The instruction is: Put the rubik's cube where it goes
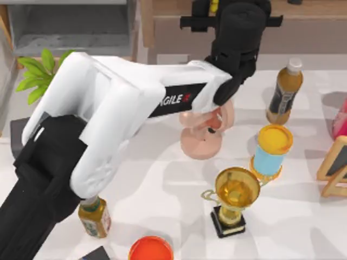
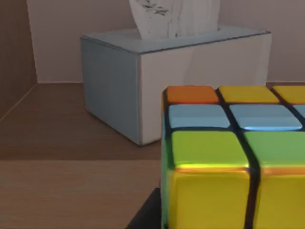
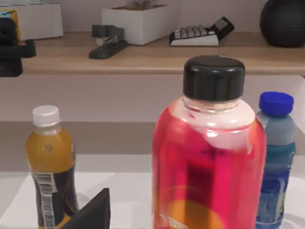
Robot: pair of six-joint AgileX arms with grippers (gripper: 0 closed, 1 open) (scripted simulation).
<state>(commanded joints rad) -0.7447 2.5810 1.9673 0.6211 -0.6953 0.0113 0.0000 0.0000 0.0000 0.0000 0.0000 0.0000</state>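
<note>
White table [image 1: 162, 184]: at centre we see a pink fan [image 1: 203, 138]; lower centre, a gold trophy [image 1: 234, 197]; right of centre, a yellow-lidded can [image 1: 272, 149]; upper right, an amber bottle [image 1: 284, 92]. Wooden shelf [image 2: 57, 138]: tissue box [image 2: 157, 81] at upper centre.

Left arm [image 1: 108, 119] crosses the view from lower left up to the upper middle; white links, black wrist section reaching over a wooden shelf [image 1: 303, 24] at the back. Pink fan [image 1: 206, 132] sits on the white table [image 1: 157, 184] just under the arm's forward end, partly covered by it. Right of the fan: amber bottle with white cap [image 1: 284, 92], then a yellow-topped, light blue can [image 1: 271, 150] below it. Gold trophy [image 1: 234, 197] on a black base stands near the can. Second amber bottle [image 1: 95, 216] at lower left, partly under the arm. Orange round lid [image 1: 150, 249] at bottom edge. Green plant [image 1: 38, 73] upper left. Wooden-framed board [image 1: 335, 165] at right edge.
</note>
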